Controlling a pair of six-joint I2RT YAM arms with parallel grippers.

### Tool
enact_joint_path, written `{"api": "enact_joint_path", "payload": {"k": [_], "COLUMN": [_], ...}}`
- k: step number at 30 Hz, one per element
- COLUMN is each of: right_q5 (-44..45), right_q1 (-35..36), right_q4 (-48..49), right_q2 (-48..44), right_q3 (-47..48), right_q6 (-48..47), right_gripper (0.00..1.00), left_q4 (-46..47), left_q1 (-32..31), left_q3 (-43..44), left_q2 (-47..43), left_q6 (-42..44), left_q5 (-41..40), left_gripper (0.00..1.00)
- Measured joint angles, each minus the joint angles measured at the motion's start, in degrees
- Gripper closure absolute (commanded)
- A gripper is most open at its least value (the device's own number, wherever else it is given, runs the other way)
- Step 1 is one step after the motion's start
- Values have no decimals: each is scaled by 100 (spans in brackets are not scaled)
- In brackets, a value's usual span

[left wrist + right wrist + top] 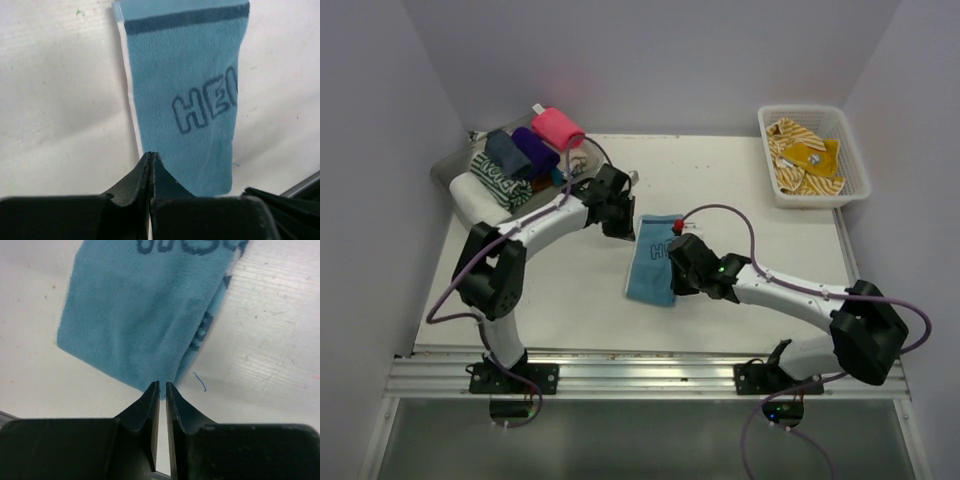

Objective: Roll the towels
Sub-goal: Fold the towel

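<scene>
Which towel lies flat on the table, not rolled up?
The light blue towel with dark lettering, mid-table. The pink towel and its neighbours at far left are rolled; the yellow towels lie crumpled in the basket.

We're seeing a soft, fuzzy terry-cloth blue towel (130, 315), totally matt, on a white tabletop (260, 340) that looks matt-painted, with faint grain and scuffs. The basket (817, 201) looks like smooth, slightly shiny white plastic lattice.
</scene>
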Motion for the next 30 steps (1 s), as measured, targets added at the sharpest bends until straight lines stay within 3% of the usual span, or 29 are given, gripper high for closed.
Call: {"api": "enact_joint_path", "payload": {"k": [5, 9, 13, 15, 20, 24, 30], "right_q5": [326, 575, 782, 876, 894, 879, 887], "right_q1": [544, 863, 997, 1003, 1008, 1132, 1235], "right_q4": [-26, -85, -127, -195, -155, -118, 15], "right_q2": [470, 632, 833, 870, 872, 872, 1141], "right_q3": [293, 452, 560, 560, 535, 511, 518], "right_q6": [-551, -970, -1104, -1086, -1141, -1493, -1864], "right_gripper": [67, 66, 68, 69, 67, 58, 57], "left_q4": [98, 122, 243, 302, 730, 935, 1040], "left_q1": [-48, -55, -72, -98, -186, -188, -188], "left_q3": [-1008, -1722, -2376, -2612, -3080, -3217, -3217], "left_q2": [-1027, -1244, -1340, -1462, -1853, -2039, -2039], "left_q6": [-57, -125, -284, -391, -643, -796, -859], "left_q5": [129, 227, 490, 566, 772, 774, 774], "left_gripper": [100, 100, 71, 66, 70, 71, 71]}}
